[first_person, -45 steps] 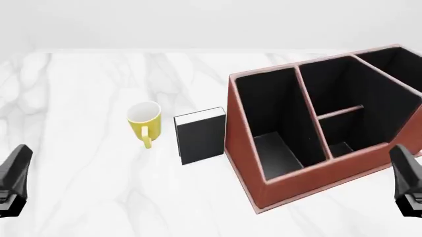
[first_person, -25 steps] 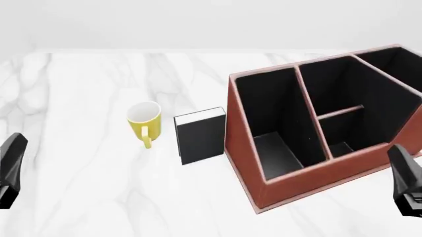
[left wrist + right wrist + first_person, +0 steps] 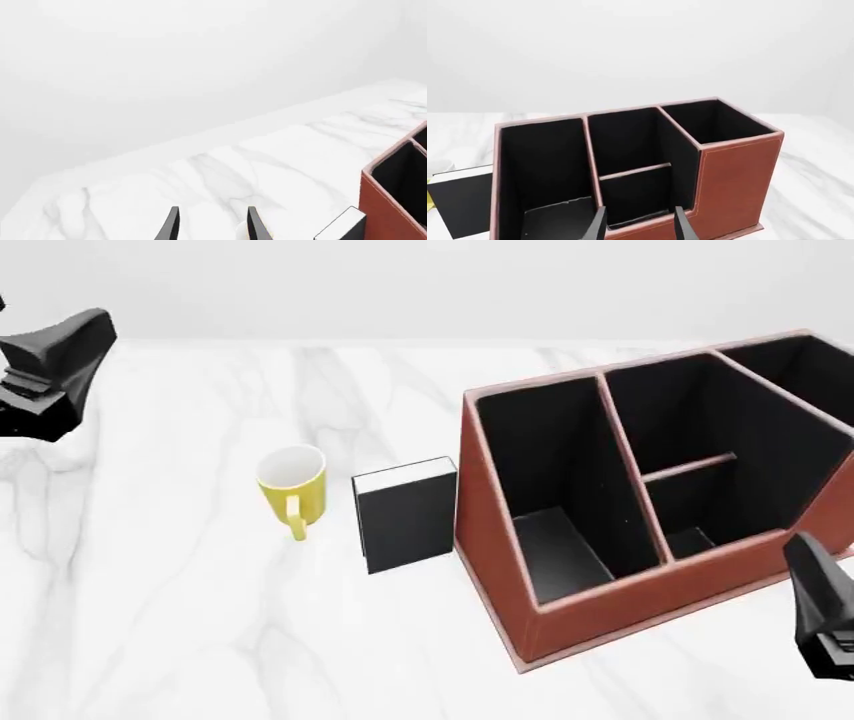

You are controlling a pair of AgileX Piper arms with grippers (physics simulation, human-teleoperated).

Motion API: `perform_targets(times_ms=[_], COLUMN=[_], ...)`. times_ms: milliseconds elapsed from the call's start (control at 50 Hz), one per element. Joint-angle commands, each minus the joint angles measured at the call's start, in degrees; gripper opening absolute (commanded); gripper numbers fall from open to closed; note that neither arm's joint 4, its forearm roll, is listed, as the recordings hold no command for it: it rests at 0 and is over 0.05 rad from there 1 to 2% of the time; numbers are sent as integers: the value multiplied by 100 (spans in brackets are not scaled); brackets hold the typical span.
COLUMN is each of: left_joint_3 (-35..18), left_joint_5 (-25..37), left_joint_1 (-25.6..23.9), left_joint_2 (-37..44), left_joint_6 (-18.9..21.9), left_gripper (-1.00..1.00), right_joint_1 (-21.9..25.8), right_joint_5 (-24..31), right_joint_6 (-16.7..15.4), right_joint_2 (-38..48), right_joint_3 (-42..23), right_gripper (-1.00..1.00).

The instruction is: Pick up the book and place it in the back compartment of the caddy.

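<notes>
The black book with white page edges stands upright on the marble table, between the yellow mug and the reddish-brown caddy. Its corner shows in the left wrist view and its cover in the right wrist view. The small cell between the short cross-bar and the caddy's low rim also shows in the right wrist view. My left gripper is open and empty, high at the far left, well away from the book. My right gripper is open and empty by the caddy's near right corner.
The caddy fills the right half of the table; its long full-length cell lies nearest the book. The mug stands just left of the book, handle toward me. The marble table stretches to the left and front.
</notes>
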Motion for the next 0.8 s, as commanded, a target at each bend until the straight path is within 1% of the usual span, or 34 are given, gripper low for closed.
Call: perform_targets(times_ms=[20, 40, 60, 100, 160, 180, 200, 220, 240, 280, 300, 320, 340, 360, 380, 420, 460, 480, 500, 520, 540, 560, 580, 620, 700, 720, 740, 760, 780, 800], left_joint_3=[-1342, -1487, -1489, -1974, -2529, -2716, -3025, -3183, -3410, -3775, -3780, -4029, -4203, -4324, -4471, -4560, -4739, -4750, -4752, -4672, -4721, -4675, -4626, -4620, -4341, -4291, -4183, -3801, -3796, -3643], left_joint_5=[-108, -64, -63, 263, 591, 717, 907, 1022, 1147, 1409, 1412, 1585, 1717, 1749, 1898, 2026, 2230, 2359, 2360, 2357, 2496, 2571, 2630, 2688, 2614, 2556, 2488, 2338, 2333, 2253], left_joint_1=[-598, -588, -588, -595, -802, -858, -895, -1011, -937, -1029, -1029, -1132, -1121, -1118, -1159, -1329, -1357, -1494, -1494, -1616, -1756, -1952, -2044, -2077, -2225, -2174, -2087, -2020, -2020, -2160], left_joint_2=[1834, 1954, 1955, 2160, 2394, 2490, 2610, 2659, 2854, 3047, 3048, 3152, 3277, 3377, 3470, 3531, 3742, 3814, 3815, 3790, 3829, 3784, 3800, 3932, 4073, 4149, 4237, 4328, 4326, 4227], left_joint_6=[893, 982, 982, 913, 1217, 1270, 1238, 1304, 1577, 1648, 1648, 1680, 1739, 1959, 1956, 2111, 2220, 2323, 2323, 2452, 2451, 2466, 2544, 2587, 2708, 2639, 2704, 3056, 3056, 3042], left_gripper=[100, 100, 100, 100, 100, 100, 100, 100, 100, 100, 100, 100, 100, 100, 100, 100, 100, 100, 100, 100, 100, 100, 100, 100, 100, 100, 100, 100, 100, 100], right_joint_1=[-26, -21, -21, -12, -15, -16, -16, -16, -16, -12, -12, -9, -11, -11, -8, -11, -6, -1, -1, 3, 4, 4, 5, 4, 3, 4, 4, 3, 3, 1], right_joint_5=[-61, -70, -70, -73, -89, -91, -83, -83, -81, -88, -88, -90, -92, -95, -99, -114, -131, -144, -146, -151, -150, -146, -140, -123, -131, -132, -134, -131, -131, -126], right_joint_6=[44, 48, 48, 38, 41, 45, 46, 46, 41, 42, 42, 45, 45, 48, 48, 50, 55, 55, 55, 54, 50, 50, 51, 50, 51, 50, 49, 51, 51, 55], right_joint_2=[75, 86, 86, 89, 104, 108, 98, 98, 94, 101, 101, 104, 105, 109, 112, 130, 149, 162, 163, 169, 167, 164, 159, 138, 147, 150, 153, 151, 151, 144], right_joint_3=[4, 4, 4, 4, 6, 5, 5, 5, 6, 6, 6, 6, 6, 6, 7, 8, 9, 9, 9, 10, 10, 10, 10, 9, 11, 11, 12, 12, 12, 12], right_gripper=[100, 100, 100, 100, 100, 100, 100, 100, 100, 100, 100, 100, 100, 100, 100, 100, 100, 100, 100, 100, 100, 100, 100, 100, 100, 100, 100, 100, 100, 100])
